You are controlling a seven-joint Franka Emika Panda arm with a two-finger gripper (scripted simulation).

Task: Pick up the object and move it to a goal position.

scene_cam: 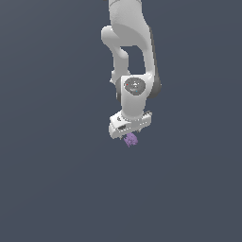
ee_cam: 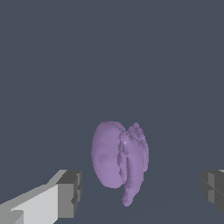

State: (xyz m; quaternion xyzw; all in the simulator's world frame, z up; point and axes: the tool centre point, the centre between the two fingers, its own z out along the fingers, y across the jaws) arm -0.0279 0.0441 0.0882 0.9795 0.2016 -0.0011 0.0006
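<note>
Object (ee_cam: 119,157), lumpy and purple, is seen low-centre between spread jaws of gripper (ee_cam: 140,192), untouched; closure should be centred before lifting.

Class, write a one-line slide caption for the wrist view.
Open pincer straddling a lumpy light-purple object, grey fingertips apart from it on both sides.

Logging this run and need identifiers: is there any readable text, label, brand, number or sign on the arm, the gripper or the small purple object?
None: no readable text in either view.
White robot arm: no lettering or logo visible.
White gripper with dark grey pads: unmarked.
Small lumpy light-purple object: plain, no label.
Flat dark grey-blue background: no signs.
</note>
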